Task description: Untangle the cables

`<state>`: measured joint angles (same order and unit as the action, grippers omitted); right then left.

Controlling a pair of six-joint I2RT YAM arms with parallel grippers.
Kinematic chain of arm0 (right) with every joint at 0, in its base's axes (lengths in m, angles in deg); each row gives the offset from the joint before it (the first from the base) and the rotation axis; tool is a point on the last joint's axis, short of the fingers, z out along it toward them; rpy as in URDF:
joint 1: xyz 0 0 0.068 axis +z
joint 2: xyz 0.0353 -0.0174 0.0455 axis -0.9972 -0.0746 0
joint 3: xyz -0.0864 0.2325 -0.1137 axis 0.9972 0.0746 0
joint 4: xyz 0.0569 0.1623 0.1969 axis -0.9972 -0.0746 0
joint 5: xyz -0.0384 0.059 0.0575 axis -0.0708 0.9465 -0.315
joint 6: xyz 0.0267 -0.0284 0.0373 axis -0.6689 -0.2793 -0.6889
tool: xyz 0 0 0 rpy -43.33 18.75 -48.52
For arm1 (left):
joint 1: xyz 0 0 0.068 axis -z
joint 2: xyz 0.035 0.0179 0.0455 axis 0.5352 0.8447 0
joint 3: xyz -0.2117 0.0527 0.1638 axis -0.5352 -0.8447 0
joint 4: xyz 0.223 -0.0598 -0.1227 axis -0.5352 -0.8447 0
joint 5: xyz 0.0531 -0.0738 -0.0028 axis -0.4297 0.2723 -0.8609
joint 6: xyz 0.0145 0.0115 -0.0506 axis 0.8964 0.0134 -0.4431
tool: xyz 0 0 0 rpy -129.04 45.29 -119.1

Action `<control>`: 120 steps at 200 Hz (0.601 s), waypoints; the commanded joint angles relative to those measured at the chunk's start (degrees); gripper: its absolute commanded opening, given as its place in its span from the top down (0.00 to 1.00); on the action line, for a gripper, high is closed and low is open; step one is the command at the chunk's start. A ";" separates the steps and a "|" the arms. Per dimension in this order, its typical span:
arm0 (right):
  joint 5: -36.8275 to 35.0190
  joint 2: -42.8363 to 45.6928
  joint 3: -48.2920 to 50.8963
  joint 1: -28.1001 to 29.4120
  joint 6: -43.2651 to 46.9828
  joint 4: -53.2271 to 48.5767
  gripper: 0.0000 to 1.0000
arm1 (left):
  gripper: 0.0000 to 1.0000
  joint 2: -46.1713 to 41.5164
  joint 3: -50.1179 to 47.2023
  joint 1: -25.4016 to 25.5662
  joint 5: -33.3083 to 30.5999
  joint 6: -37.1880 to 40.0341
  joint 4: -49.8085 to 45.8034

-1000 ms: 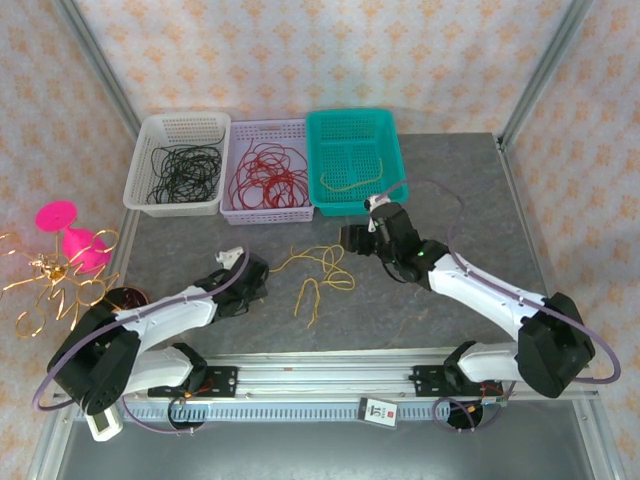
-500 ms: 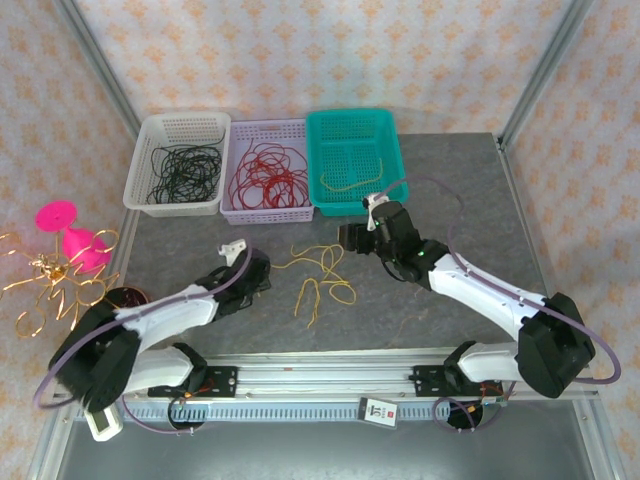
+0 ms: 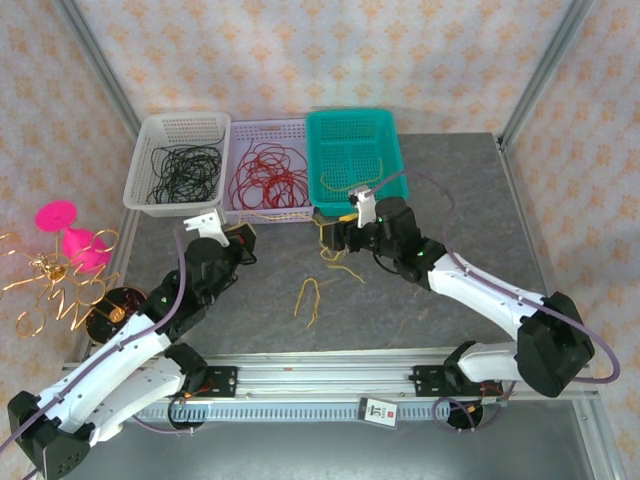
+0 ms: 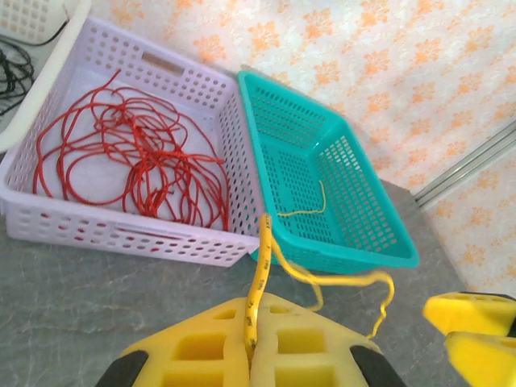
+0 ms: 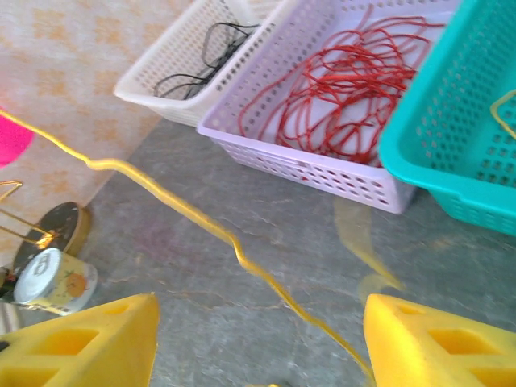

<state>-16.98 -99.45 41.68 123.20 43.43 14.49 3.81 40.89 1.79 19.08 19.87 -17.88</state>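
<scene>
Nearest the arm bases, a loose hairpin of yellow cable (image 3: pixel 310 297) is lying on the table (image 3: pixel 470 170) between the two arms, its long axis running near to far. Just beyond it, the left gripper (image 4: pixel 251 322) is pinching a yellow strand (image 4: pixel 263 250) between pads that are pressed together. The strand is rising out of the pads and trailing off to the right, towards the right gripper (image 5: pixel 260 326). That gripper's fingers are standing wide apart, and a strand is crossing the gap between them on a slant, from far left to near right. The taut part is therefore lying roughly left to right between the two grippers, and the right one is sitting astride it. As I judge it, closing there and drawing rightwards is what the next move is calling for. Farther back, red cables (image 4: pixel 137 161) are resting in the lavender basket (image 4: pixel 121 230), and a short yellow piece (image 4: pixel 310 208) is lying in the teal basket (image 4: pixel 355 185).
</scene>
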 commanded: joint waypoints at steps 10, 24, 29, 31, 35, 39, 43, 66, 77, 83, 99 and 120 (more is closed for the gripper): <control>1.57 -2.92 -3.05 0.32 0.07 0.11 0.33 | 1.00 1.82 4.67 1.33 1.03 4.70 1.11; -0.99 -2.43 -2.06 0.27 -0.60 -0.48 0.34 | 1.00 2.06 5.73 1.70 0.85 5.51 1.73; -1.37 -2.03 -1.50 0.25 -0.60 -0.35 0.34 | 1.00 2.05 6.04 1.72 0.88 5.71 1.97; -1.46 -1.88 -1.20 0.30 -0.65 -0.31 0.34 | 1.00 2.06 6.12 1.78 0.85 5.78 2.09; -1.82 -1.52 -0.79 0.32 -0.97 -0.15 0.34 | 1.00 1.98 6.43 1.86 0.96 6.06 2.30; -2.29 -1.21 -0.29 0.29 -1.26 -0.05 0.34 | 1.00 2.01 6.75 1.89 1.05 6.29 2.44; -2.59 -0.91 -0.01 0.24 -1.67 0.00 0.34 | 1.00 1.97 7.06 1.95 1.17 6.52 2.60; -4.83 0.50 0.60 0.17 -6.15 -0.78 0.34 | 1.00 2.14 8.62 2.23 1.91 7.47 3.65; -6.66 0.75 -0.15 0.14 -9.63 -2.71 0.34 | 1.00 2.15 9.00 2.40 1.89 8.12 4.47; -7.60 0.92 -0.56 0.06 -11.68 -4.04 0.34 | 1.00 2.23 9.11 2.43 2.00 8.48 5.11; -8.21 1.88 -0.58 0.06 -16.22 -6.54 0.33 | 1.00 2.49 9.27 2.59 2.32 9.49 7.05; -4.84 3.68 0.61 0.06 -18.11 -8.08 0.33 | 1.00 3.15 9.28 2.65 2.24 10.45 9.91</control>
<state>-22.47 -98.82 41.64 123.20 31.32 9.75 6.24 48.43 4.05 20.44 27.76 -13.42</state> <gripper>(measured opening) 0.671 0.058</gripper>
